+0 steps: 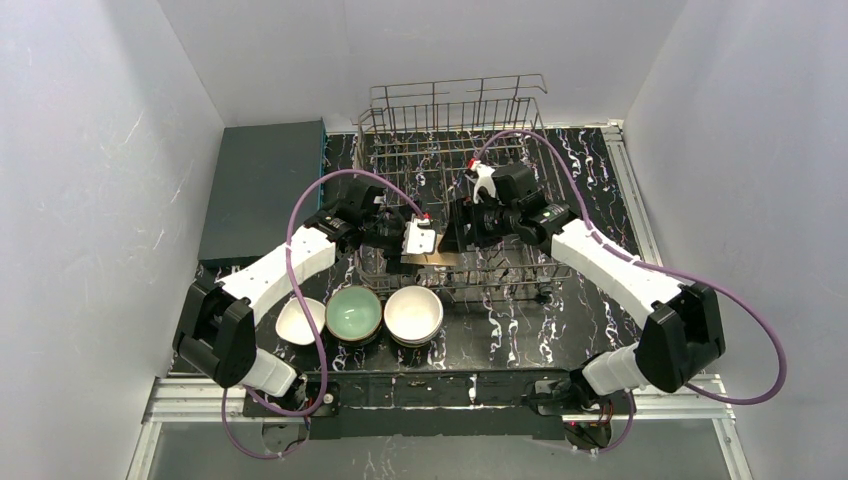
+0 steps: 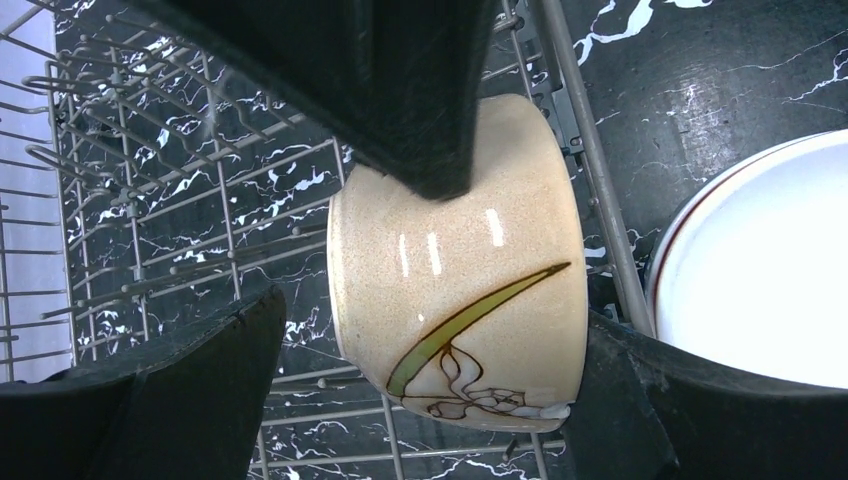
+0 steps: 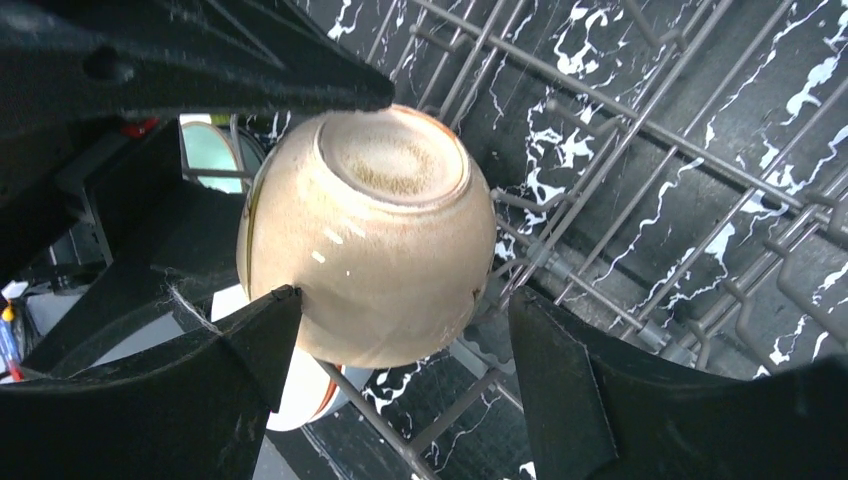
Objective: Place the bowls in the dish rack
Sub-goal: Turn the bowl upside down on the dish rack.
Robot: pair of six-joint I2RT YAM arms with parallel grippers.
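Our left pincer stands apart, its two black fingers on either side of a speckled peach-tan ceramic bowl with a green leaf painted on its wall. One finger sits just beside the rim and the other shows a clear gap, so nothing is clamped. Our right pincer meets it from the opposite side, also apart: one fingertip lies against the bowl's flank, the other is just clear of it. We judge that both straddle the bowl to steady it on edge, not to carry it.

The bowl lies on its side directly between the two pincers, inside the large silver wire dish rack at the rail nearest the arms' bases. Its mouth is turned to that rail and its foot to the rack's interior. We think the tines are meant to take it on edge like this.

Further out, back toward the left pincer's own arm, a white glazed round bowl, a mint green round bowl and a tilted white bowl wait on the black marbled counter.

Only the left wrist view shows the leaf and the right pincer's finger crossing the bowl's wall. Only the right wrist view shows the rough foot ring. The top view alone gathers the waiting bowls, yet hides the tan bowl almost wholly beneath the pincers.
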